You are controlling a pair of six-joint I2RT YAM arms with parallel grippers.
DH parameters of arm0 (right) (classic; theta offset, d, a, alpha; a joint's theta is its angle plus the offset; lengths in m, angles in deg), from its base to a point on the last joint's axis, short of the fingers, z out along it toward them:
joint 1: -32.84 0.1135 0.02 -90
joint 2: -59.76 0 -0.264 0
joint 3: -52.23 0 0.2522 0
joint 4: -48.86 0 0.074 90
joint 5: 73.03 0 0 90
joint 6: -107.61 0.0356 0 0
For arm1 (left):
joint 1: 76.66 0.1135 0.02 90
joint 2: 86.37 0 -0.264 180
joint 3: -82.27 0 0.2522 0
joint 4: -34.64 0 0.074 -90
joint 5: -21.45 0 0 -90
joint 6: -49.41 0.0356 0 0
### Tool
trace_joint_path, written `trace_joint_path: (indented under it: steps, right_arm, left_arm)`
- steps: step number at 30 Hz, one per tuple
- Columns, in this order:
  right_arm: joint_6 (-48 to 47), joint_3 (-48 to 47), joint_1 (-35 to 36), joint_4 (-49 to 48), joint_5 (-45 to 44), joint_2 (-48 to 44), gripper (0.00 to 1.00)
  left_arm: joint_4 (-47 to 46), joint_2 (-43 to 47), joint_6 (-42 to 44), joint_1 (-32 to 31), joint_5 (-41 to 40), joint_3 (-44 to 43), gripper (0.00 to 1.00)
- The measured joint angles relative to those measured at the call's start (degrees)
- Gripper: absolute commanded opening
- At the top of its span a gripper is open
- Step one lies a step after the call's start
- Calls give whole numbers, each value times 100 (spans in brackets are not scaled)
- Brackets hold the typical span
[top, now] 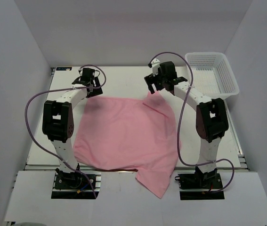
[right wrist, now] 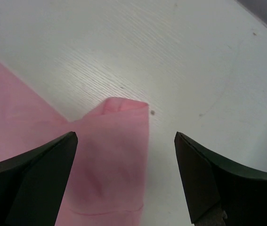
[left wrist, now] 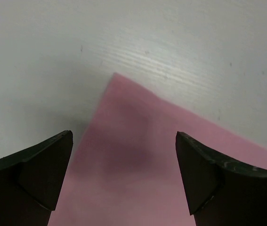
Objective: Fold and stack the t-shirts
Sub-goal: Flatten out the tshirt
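White tabletop (top: 124, 77), faint wood grain. Plain pale grey walls (top: 133, 28) on three sides. Even, soft light.

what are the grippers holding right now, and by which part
Nothing is held. The left gripper and right gripper are both open over the far edge of the pink t-shirt.

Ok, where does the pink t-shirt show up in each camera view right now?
Top external: t-shirt spread over the middle of the table, one part trailing past the near edge.
Left wrist: t-shirt corner, lower middle, between the fingers of the left end effector.
Right wrist: t-shirt lower left to centre, folded tip uppermost.
Shared landmark: the white table.
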Motion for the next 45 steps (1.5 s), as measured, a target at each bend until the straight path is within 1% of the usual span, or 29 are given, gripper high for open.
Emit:
trace_joint_path:
  steps: [2,4,7,9,11,12,16,19,20,21,22,23,24,25,27,29,34,36,43,44,45]
  right_arm:
    - [81,0,61,63,267,-96,88]
    - [105,24,125,63,584,-125,88]
    - [92,199,260,116,817,-127,85]
    - [83,295,337,267,850,-92,81]
    - [87,306,409,369,802,7,78]
    - [90,306,446,385,752,72,73]
    - [114,306,535,439,494,369,71]
    - [116,299,540,518,284,549,70]
    - [118,297,533,525,243,601,66]
    - [120,297,533,542,199,651,51]
    - [107,297,533,553,138,686,39]
    - [109,297,531,562,81,713,29]
    - [129,297,529,570,28,732,24]
    - [195,297,529,573,-37,741,21]
    - [284,299,518,531,-160,739,21]
    - [389,302,514,431,-278,730,18]
    - [649,313,492,190,-782,682,18]
    - [715,308,442,111,-1032,678,22]
    - [765,24,92,105,-1545,691,22]
    - [756,-68,35,101,-1615,710,24]
    - [743,-168,-17,96,-1687,743,35]
  left_arm:
    - [-118,367,0,-15,409,560,100]
    - [-262,581,9,-44,807,938,100]
    - [-533,638,55,-105,1394,1237,100]
    - [-625,597,68,-133,1687,1316,100]
    - [-704,511,79,-157,1880,1318,100]
    - [-730,452,79,-160,1961,1318,100]
    - [-782,179,70,-101,2087,1320,100]
    - [-868,168,37,-79,2083,1329,100]
    - [-872,170,35,-72,2083,1331,100]
    - [-881,168,28,-68,2076,1331,100]
    - [-881,168,22,-63,2068,1333,100]
    - [-883,166,20,-63,2059,1333,100]
    - [-883,166,20,-66,2052,1333,100]
    - [-883,166,17,-66,2041,1333,100]
    - [-887,162,15,-63,2022,1333,100]
    - [-887,160,15,-66,2004,1333,100]
    - [-922,142,0,-66,1886,1333,100]
    - [-938,129,0,-63,1832,1333,100]
    - [-916,-2,0,-61,1604,1174,100]
    - [-916,-28,2,-59,1578,1139,100]
    - [-916,-52,4,-59,1558,1113,100]
